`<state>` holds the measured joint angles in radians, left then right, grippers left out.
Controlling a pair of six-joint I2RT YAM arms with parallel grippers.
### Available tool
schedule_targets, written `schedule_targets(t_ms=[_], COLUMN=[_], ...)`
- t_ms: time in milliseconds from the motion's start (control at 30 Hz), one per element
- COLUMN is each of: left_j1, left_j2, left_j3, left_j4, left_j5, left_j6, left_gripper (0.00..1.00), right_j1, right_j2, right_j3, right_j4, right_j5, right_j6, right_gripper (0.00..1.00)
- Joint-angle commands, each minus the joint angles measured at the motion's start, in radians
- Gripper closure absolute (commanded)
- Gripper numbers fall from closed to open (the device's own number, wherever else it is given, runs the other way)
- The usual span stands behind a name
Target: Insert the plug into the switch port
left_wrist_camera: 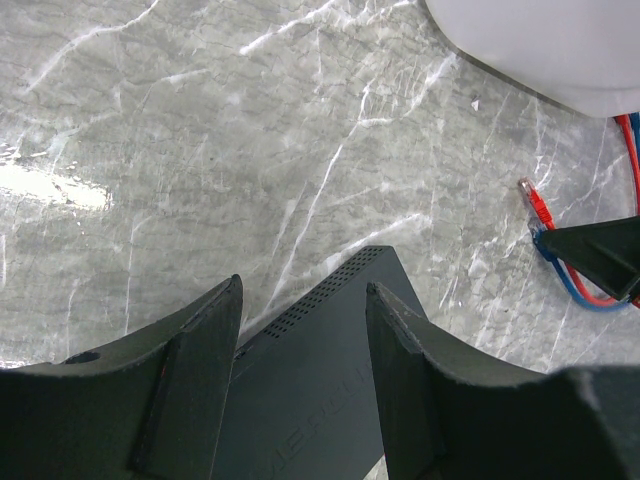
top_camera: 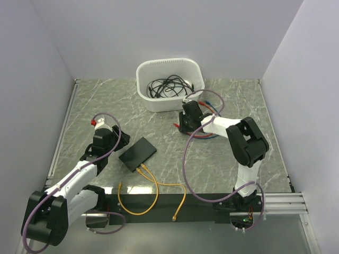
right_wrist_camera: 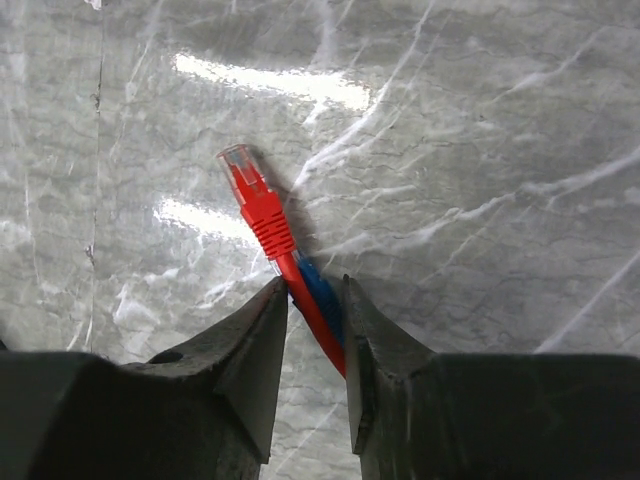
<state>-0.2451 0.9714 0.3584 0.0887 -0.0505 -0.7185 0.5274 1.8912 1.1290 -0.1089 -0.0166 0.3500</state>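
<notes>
The black switch box (top_camera: 137,153) lies flat left of centre. Its port edge faces the near side, where yellow cables (top_camera: 150,179) go in; the sockets themselves are too small to make out. My left gripper (top_camera: 108,145) is open and hovers near the box's left end, with the box top (left_wrist_camera: 320,400) in view between its fingers (left_wrist_camera: 205,340). The red plug (right_wrist_camera: 255,205) sticks out ahead of my right gripper (right_wrist_camera: 315,290), which is closing on the red cable (right_wrist_camera: 305,300) just behind the plug, with a blue cable (right_wrist_camera: 325,295) beside it. The plug is low over the table (top_camera: 175,125).
A white tub (top_camera: 170,66) holding black cables stands at the back centre, just behind my right gripper (top_camera: 184,126). Red and blue cable loops (top_camera: 204,135) lie right of it. A loose yellow plug end (top_camera: 175,217) hangs over the near edge.
</notes>
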Motion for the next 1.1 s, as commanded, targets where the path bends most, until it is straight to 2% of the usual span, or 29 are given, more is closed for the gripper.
schedule_targets(t_ms=[0, 667, 800, 900, 933, 1067], left_j1=[0.004, 0.004, 0.004, 0.004, 0.004, 0.004], left_j2=[-0.008, 0.007, 0.007, 0.007, 0.004, -0.017], left_j3=[-0.006, 0.001, 0.002, 0.002, 0.001, -0.006], left_j4=[0.028, 0.028, 0.028, 0.028, 0.028, 0.032], left_j5=[-0.005, -0.002, -0.002, -0.002, 0.000, 0.021], left_j6=[0.013, 0.014, 0.014, 0.014, 0.016, 0.022], left_gripper=[0.42, 0.42, 0.42, 0.42, 0.42, 0.43], right_j1=[0.017, 0.049, 0.057, 0.069, 0.072, 0.120], right_j2=[0.032, -0.126, -0.149, -0.165, -0.173, -0.248], right_j3=[0.018, 0.018, 0.014, 0.014, 0.006, -0.050], right_j4=[-0.060, -0.098, -0.106, -0.118, -0.121, -0.104], right_j5=[0.015, 0.084, 0.078, 0.070, 0.060, 0.038], right_j6=[-0.009, -0.026, -0.025, -0.025, -0.022, -0.010], right_gripper=[0.66, 0.68, 0.73, 0.82, 0.87, 0.97])
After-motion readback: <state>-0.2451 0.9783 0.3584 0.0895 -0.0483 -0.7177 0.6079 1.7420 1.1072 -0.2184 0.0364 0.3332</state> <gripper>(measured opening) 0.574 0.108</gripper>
